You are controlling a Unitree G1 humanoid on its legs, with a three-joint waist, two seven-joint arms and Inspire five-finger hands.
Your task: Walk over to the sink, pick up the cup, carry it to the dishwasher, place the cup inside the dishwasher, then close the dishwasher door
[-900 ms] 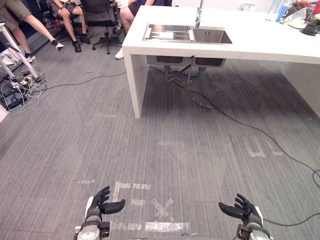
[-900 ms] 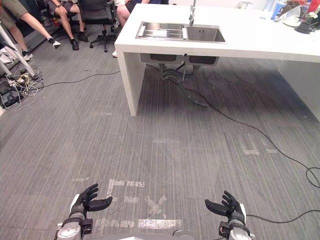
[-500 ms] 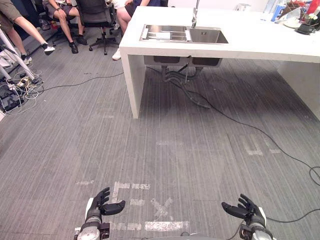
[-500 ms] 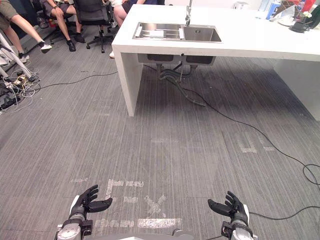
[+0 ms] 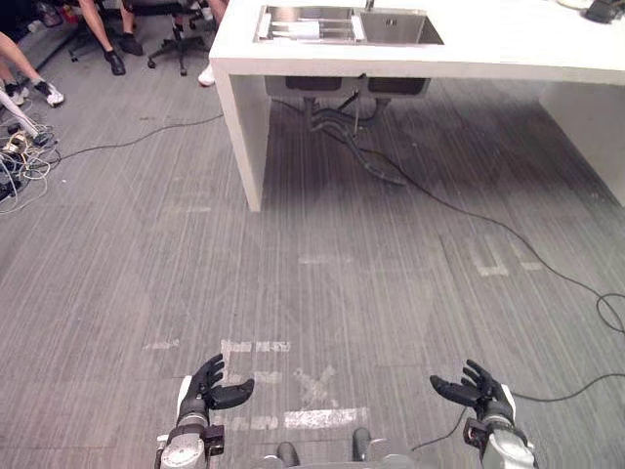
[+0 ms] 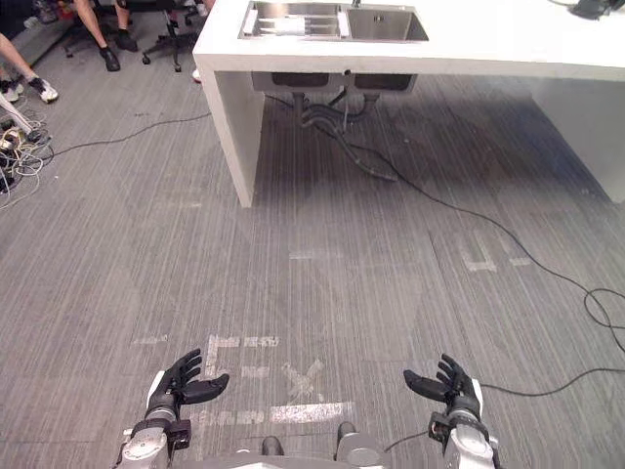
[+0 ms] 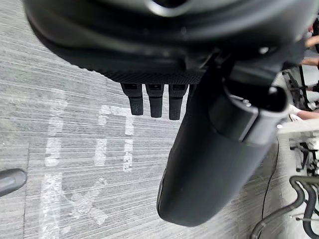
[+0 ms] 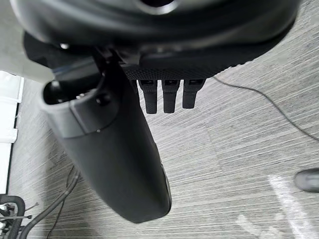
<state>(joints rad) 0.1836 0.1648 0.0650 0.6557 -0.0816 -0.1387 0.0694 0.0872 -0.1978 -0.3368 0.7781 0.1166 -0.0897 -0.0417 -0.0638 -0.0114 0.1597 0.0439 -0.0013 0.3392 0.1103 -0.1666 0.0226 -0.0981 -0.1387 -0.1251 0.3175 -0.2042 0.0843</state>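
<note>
**Barely into step 1: long way from the sink, nothing picked up yet**

Going big to small. The grey striped floor (image 5: 322,225) takes up most of the head views. There's a wide stretch of it between the robot and the white table (image 5: 508,54) up ahead. My read is that the walk over is underway, not finished. Past the table's left end you can see some seated people's legs (image 5: 105,39).

The sink (image 5: 405,24) is set into the table near that left end, 2 basins side by side. The left basin has a rack (image 5: 327,20) across it.

Down at the near edge, the left robot hand (image 5: 207,386) and the right robot hand (image 5: 479,389) hang low in front of the body, well apart from each other. Fingers are straight and spread away from the thumbs, and neither hand has anything in it. The wrist views back that up, with just floor past the fingers. Worn tape marks (image 5: 312,418) sit on the floor between the 2 hands.

Smallest bit: a pale thing (image 5: 296,31) is lying on the rack. It could be the cup on its side, but it's too tiny to call. Either way it's far from both hands.

My tally is 0 of 5 steps finished. The approach is partway, and the grab, the carry, loading the dishwasher and shutting its door are all left to do.
</note>
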